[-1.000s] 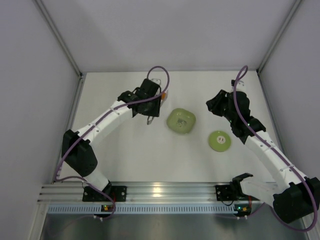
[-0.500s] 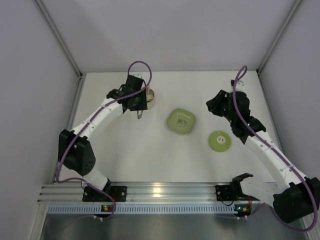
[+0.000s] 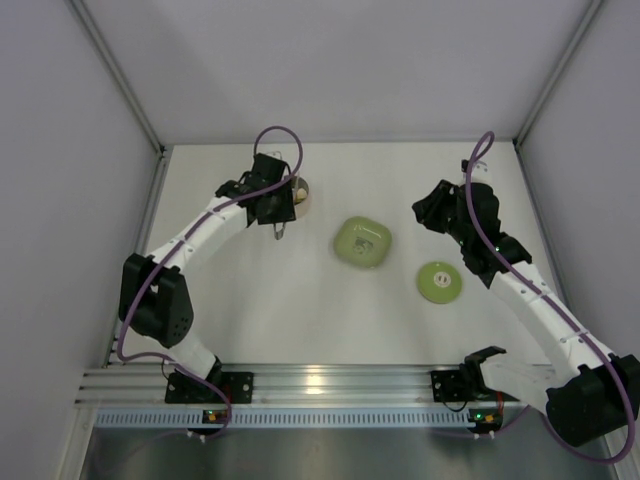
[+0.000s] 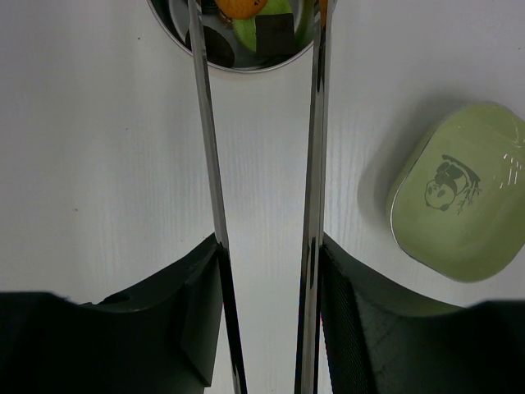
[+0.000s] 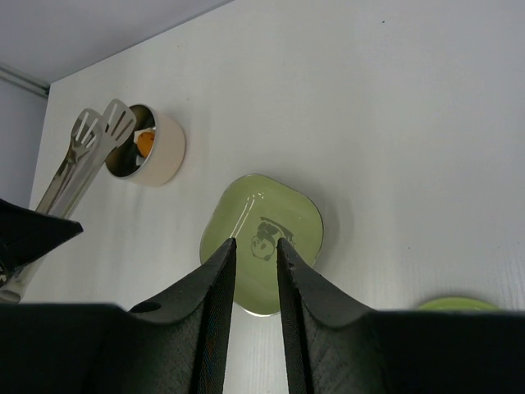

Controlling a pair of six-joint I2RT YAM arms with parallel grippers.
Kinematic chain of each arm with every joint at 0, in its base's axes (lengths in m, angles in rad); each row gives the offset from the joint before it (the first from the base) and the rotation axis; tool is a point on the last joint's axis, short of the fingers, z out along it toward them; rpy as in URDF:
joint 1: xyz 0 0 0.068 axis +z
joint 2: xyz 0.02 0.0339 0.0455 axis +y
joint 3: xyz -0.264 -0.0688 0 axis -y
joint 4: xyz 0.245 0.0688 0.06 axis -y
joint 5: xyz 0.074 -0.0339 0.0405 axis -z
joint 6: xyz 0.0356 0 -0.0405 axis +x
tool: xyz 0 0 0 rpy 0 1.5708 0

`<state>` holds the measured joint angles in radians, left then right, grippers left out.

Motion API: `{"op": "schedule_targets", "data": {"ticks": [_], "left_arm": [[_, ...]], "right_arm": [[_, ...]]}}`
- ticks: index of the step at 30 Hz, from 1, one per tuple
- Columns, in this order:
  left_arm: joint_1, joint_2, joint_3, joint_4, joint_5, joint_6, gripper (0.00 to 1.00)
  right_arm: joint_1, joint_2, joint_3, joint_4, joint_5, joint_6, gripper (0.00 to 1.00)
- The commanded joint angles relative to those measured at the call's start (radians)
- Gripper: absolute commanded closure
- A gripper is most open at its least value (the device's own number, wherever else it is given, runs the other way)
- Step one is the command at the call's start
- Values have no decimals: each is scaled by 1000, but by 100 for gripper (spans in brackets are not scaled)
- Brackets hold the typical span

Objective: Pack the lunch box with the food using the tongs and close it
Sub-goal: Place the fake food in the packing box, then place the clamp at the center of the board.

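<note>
My left gripper (image 3: 278, 205) (image 4: 269, 242) is shut on the tongs (image 4: 207, 148), one finger pressing each silver arm. The two arms stand apart, and their tips reach over the lunch box (image 3: 303, 190) (image 4: 246, 66). Inside the round steel box lies the food: an orange piece (image 4: 238, 6), a light green one (image 4: 246, 34) and a black one (image 4: 275, 33). In the right wrist view the tongs (image 5: 90, 148) hover at the cream box (image 5: 164, 156). The round green lid (image 3: 439, 282) lies on the table to the right. My right gripper (image 3: 435, 215) (image 5: 256, 242) hangs slightly open and holds nothing.
A green rounded-square dish (image 3: 362, 242) (image 4: 459, 197) (image 5: 271, 201) with a panda print sits mid-table, to the left of the right gripper's fingers, and shows no food in it. White walls close the table on three sides.
The left arm has swung left and back with the tongs, from beside the green dish to over the lunch box. The tongs' arms have spread apart. The right arm has not moved.
</note>
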<state>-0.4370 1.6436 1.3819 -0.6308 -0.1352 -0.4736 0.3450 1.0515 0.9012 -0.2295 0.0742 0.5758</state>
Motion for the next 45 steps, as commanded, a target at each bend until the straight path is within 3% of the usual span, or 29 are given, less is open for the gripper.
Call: {"op": "schedule_targets", "data": {"ticks": [1, 7, 12, 16, 19, 27, 35, 39, 45], "left_arm": [[3, -19, 8, 59, -1, -8, 50], [24, -121, -43, 95, -121, -57, 50], [176, -246, -191, 197, -150, -122, 49], [325, -269, -299, 275, -110, -158, 49], [366, -242, -380, 351, -98, -203, 49], [380, -111, -569, 546, -129, -298, 47], [380, -74, -603, 569, -83, -300, 38], [380, -91, -603, 560, -78, -292, 29], [380, -136, -603, 539, -76, -289, 24]], "right_arm": [[17, -5, 42, -13, -4, -16, 74], [18, -5, 51, -16, -7, -21, 74], [17, 5, 64, -21, -20, -28, 73], [17, 19, 70, -28, -31, -33, 74], [17, 22, 70, -25, -37, -33, 74], [17, 30, 56, -24, -39, -37, 75], [17, 30, 38, -16, -31, -33, 74], [18, 35, 39, -13, -34, -30, 74], [17, 35, 42, -13, -37, -30, 74]]}}
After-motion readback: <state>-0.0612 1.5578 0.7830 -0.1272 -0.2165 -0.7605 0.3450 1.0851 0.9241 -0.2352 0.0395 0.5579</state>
